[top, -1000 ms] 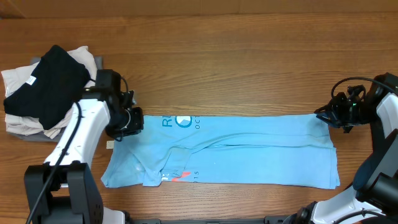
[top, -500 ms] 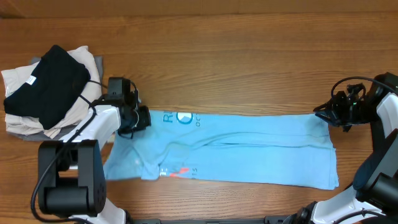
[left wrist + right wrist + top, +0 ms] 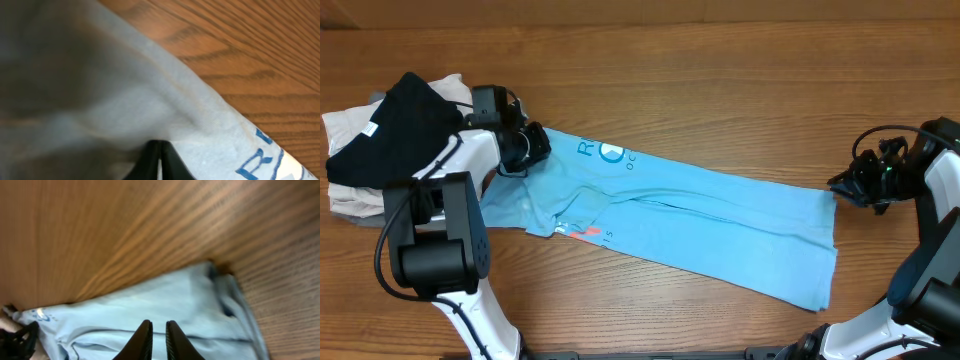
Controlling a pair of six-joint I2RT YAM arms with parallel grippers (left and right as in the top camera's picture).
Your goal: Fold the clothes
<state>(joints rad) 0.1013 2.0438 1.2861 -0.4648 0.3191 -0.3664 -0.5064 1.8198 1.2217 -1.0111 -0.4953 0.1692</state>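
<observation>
Near the pile [image 3: 390,140] at the table's [image 3: 720,80] left end, my left gripper [image 3: 532,152] is clenched on the shirt [image 3: 700,215], a band lying slantwise. My right gripper [image 3: 159,324] is at its far corner, jaws nearly together; I cannot tell if it holds cloth. I judge this is straightening; next, pull it flat for the cross-fold.

I see a brown wood-grain surface [image 3: 720,100]. On it a sky-blue T-shirt [image 3: 720,215] lies spread out and slantwise, one end at my left fingers [image 3: 150,165] and the other near my right fingers [image 3: 142,340], its lettering closest to the left fingers. Just beside the left fingers, on the side away from the shirt, sits a pile of pale garments [image 3: 345,200] with a black garment [image 3: 395,135] on top.
</observation>
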